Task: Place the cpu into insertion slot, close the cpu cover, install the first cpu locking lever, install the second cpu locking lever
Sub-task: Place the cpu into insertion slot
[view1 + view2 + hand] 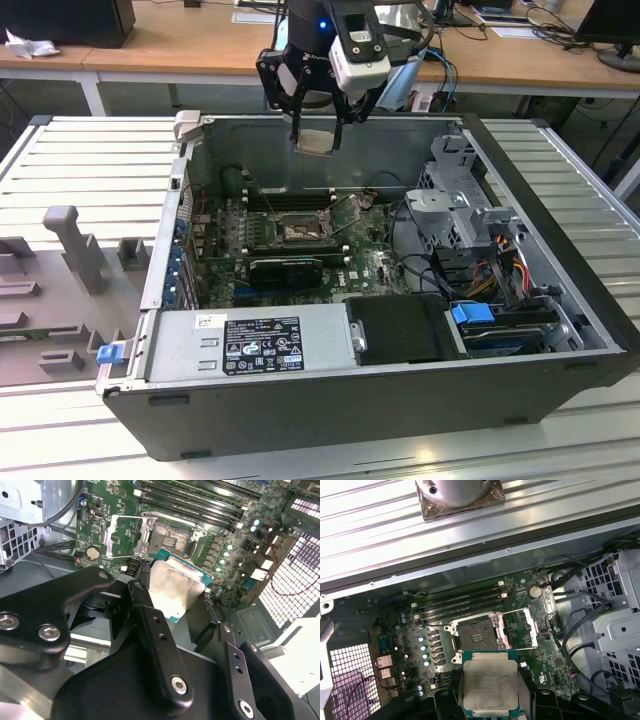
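Our fingers (141, 596) pinch the cpu (490, 684) between them by two edges. The open slot (476, 636) lies well below them. We think the cpu is light, thin, stiff and easy to break, so edges are the safe hold.

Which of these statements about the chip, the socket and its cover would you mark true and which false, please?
1. The fingers hold the chip above the open computer case. True.
2. The chip already sits in the socket. False: the socket is bare, and the chip is in the air above the board.
3. The cover lies swung open beside the socket. True.
4. The chip is gripped standing on edge. False: it is held flat, its metal top facing the wrist cameras.
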`<state>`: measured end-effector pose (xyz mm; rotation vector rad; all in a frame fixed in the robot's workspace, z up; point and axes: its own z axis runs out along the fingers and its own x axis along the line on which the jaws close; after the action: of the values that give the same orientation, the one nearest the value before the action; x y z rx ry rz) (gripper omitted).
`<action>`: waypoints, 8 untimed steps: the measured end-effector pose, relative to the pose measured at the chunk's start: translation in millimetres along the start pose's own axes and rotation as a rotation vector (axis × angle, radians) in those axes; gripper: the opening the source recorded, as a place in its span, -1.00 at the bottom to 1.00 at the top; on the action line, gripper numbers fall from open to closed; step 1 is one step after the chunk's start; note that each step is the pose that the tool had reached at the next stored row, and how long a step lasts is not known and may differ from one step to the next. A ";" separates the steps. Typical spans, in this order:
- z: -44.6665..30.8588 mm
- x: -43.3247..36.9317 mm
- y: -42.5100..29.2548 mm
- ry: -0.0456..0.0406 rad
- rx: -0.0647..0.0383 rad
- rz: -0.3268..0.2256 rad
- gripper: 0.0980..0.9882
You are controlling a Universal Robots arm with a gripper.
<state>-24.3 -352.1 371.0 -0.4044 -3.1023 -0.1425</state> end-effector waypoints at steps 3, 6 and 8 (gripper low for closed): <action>0.0 0.0 0.0 -0.0008 0.000 0.009 -0.02; 0.0 0.0 0.0 -0.0022 -0.001 0.025 -0.02; 0.0 0.0 0.0 -0.0027 -0.001 0.030 -0.02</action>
<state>-24.3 -352.1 371.0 -0.4518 -3.0972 -0.1428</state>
